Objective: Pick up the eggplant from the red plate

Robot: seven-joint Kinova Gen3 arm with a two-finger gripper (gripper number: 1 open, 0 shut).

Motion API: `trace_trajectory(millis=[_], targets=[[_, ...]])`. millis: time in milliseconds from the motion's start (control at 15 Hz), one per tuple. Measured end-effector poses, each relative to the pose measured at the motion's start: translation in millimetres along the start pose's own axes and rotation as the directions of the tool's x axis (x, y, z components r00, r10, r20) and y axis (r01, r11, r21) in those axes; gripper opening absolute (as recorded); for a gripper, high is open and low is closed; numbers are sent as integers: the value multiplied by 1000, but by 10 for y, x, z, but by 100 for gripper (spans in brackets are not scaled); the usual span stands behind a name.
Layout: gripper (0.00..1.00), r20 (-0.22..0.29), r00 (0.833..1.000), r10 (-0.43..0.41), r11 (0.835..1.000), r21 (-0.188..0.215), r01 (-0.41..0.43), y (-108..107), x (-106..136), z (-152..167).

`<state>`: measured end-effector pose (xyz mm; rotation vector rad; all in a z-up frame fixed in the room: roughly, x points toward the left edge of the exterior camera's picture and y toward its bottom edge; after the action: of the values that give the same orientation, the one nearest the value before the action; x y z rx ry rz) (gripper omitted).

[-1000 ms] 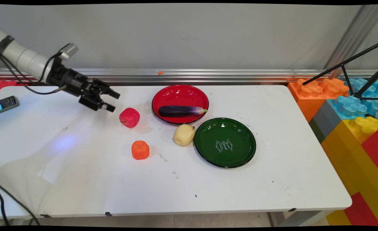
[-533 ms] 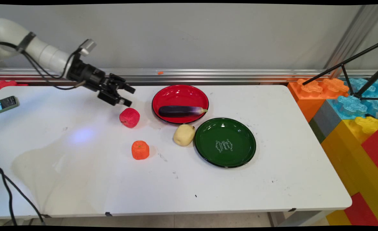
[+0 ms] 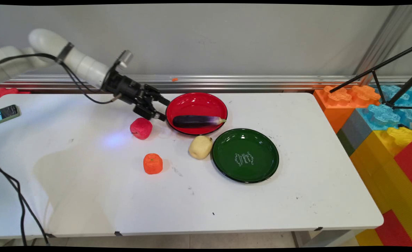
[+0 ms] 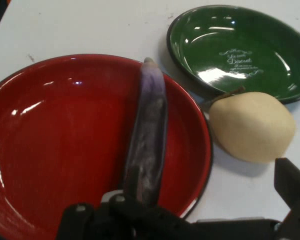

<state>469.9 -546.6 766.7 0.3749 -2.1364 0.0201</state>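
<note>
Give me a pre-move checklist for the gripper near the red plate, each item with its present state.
1. Gripper open and holding nothing: ok; both fingers stand apart in the main view.
2. Eggplant lying inside the red plate: ok.
3. Gripper clear of the red apple: ok; it sits above and to the right of the apple, not touching.
4. Green plate free of items: ok.
5. Pear off both plates: ok; it rests on the table between them, against the green plate's rim.
6. Height of the fingertips above the red plate's rim: cannot tell.
</note>
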Motion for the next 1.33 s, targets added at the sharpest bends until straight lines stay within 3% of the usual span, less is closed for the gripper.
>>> trace_trajectory(millis=[800,1333], targets=[[100,11,998,63,998,0,-63,-344,18,716],[100,14,996,87,996,-14,-87,-462,-19,1017]])
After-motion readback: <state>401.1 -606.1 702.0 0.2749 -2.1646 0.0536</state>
